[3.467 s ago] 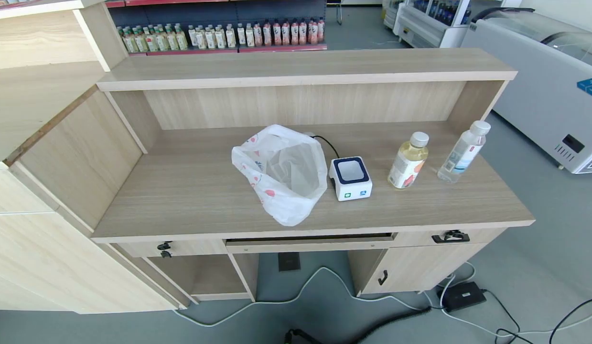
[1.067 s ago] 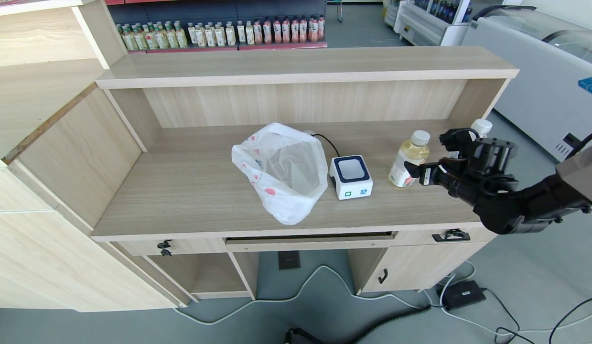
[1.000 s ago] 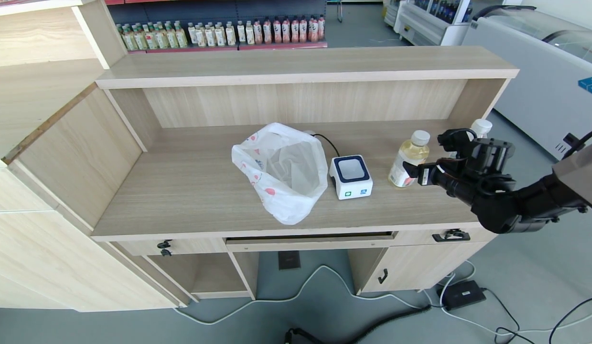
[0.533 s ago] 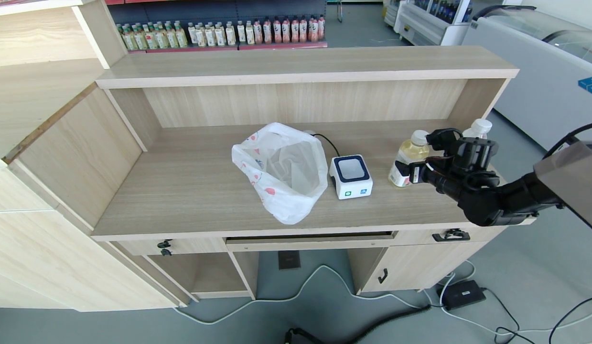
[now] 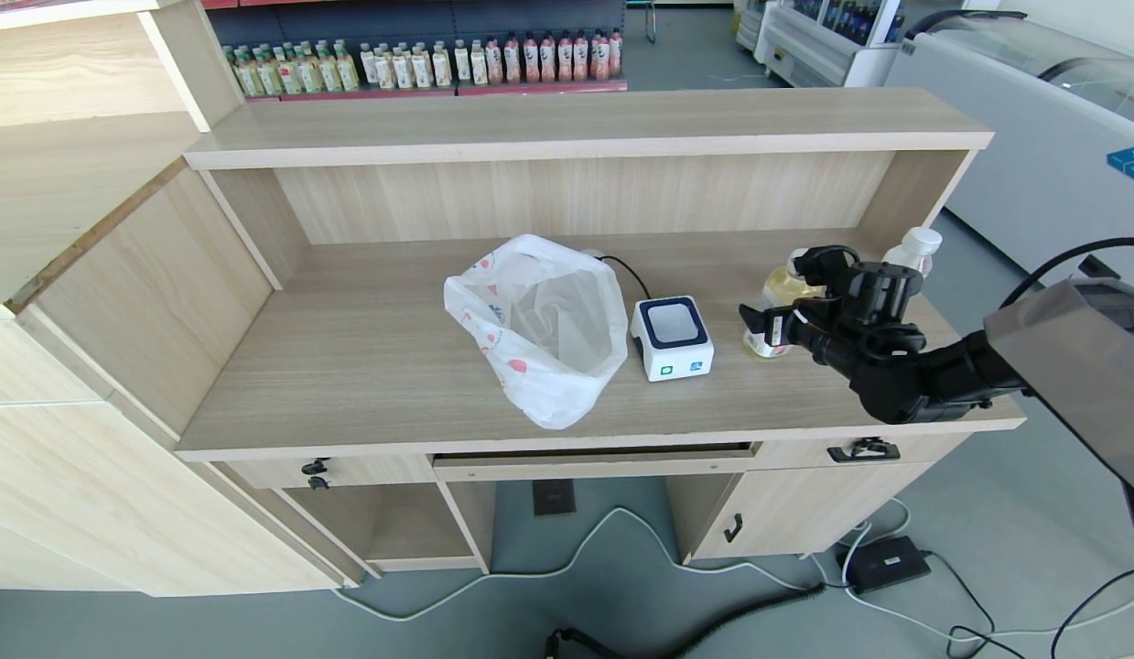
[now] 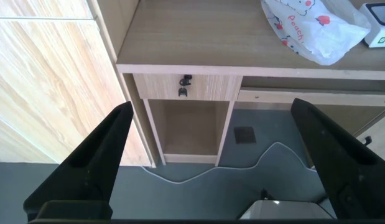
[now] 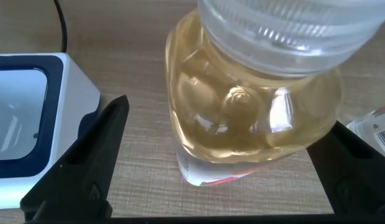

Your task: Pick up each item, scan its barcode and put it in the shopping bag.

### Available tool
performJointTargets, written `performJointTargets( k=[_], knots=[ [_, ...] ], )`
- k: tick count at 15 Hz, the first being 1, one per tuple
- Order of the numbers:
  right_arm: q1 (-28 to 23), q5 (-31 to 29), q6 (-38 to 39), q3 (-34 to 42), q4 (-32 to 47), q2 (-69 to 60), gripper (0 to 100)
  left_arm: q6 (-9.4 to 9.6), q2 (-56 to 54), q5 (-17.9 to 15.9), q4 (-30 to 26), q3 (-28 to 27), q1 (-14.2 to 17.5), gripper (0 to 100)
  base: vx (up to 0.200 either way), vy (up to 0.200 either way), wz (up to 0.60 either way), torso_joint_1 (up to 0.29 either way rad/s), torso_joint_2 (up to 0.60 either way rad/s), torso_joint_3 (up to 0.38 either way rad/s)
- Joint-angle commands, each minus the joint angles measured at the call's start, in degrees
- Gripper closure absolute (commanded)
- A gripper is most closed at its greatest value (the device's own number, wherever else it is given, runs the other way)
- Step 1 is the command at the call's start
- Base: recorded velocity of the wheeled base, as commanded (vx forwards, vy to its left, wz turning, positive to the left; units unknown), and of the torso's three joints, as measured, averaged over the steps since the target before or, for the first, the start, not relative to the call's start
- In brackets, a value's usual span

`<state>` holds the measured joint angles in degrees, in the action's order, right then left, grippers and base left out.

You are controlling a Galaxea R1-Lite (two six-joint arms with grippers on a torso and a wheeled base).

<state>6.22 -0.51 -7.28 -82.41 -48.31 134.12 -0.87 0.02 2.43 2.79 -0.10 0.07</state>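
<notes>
- While my right jaws stand wide on either side of the yellow bottle (image 7: pixel 242 124), upright on the tabletop (image 5: pixel 347 366) right of the scanner (image 5: pixel 672 339), I'd centre them first.
- Then I'd close gently, mid-body, keeping it upright.

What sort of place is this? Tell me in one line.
Probably a shop's checkout: a barcode scanner beside an open shopping bag on the wooden counter, with bottled drinks shelved behind.

The right gripper (image 5: pixel 780 289) hides most of the yellow bottle (image 5: pixel 788 291) and the clear bottle (image 5: pixel 912 245) below its shoulder.
</notes>
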Motion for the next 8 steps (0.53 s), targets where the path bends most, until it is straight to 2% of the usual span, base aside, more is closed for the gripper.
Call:
performJointTargets(
  k=[1, 4, 8],
  knots=[
    [0.02, -0.02, 0.07, -1.79, 0.24, 1.14, 0, -0.01, -0.02, 0.04, 0.02, 0.01, 0.01, 0, 0.000, 0.000, 0.00, 0.000, 0.00, 0.000],
    [0.02, 0.16, 0.25, -4.52, 2.17, 2.11, 0, -0.01, -0.02, 0.04, -0.07, 0.01, 0.01, 0, 0.000, 0.000, 0.00, 0.000, 0.00, 0.000],
    [0.02, 3.32, 0.25, -6.36, 2.61, 2.99, 0, -0.01, -0.02, 0.04, 0.02, 0.01, 0.01, 0, 0.000, 0.000, 0.00, 0.000, 0.00, 0.000]
  ],
)
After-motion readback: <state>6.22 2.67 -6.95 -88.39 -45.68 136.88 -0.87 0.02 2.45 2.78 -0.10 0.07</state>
